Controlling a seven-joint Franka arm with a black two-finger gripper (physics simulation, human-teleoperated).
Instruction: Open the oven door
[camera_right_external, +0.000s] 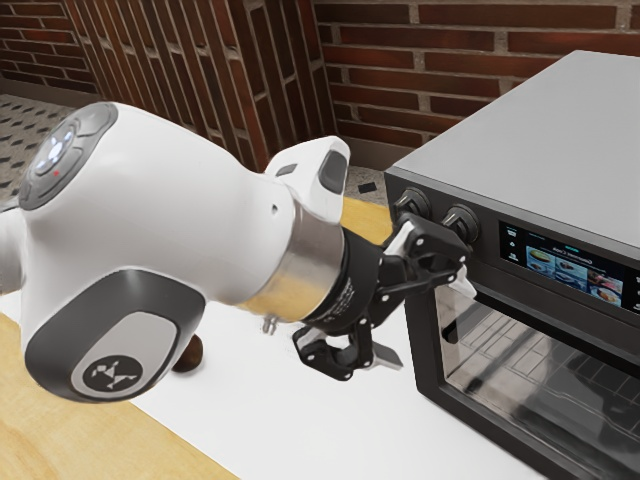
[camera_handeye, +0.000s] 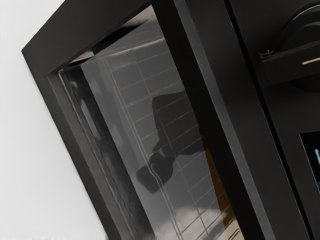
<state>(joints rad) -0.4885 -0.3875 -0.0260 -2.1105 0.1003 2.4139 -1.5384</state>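
Exterior view, bearings from gripper (camera_right_external: 430, 322), fingers spread apart: control knobs (camera_right_external: 461, 222) near 12–1 o'clock; dark rounded object (camera_right_external: 188, 356), 9 o'clock. White surface (camera_right_external: 250, 430) over wood (camera_right_external: 60, 420); brick wall (camera_right_external: 440, 50), 12 o'clock. Oven door (camera_right_external: 530, 350) at 4 o'clock, long axis 10-to-4, facing roughly 8.

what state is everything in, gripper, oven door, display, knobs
Gripper: open, fingers spread apart, nothing between them.
Oven door: shut.
Display: on, lit with a menu of food pictures.
Knobs: two on the oven's front panel, settings not readable.
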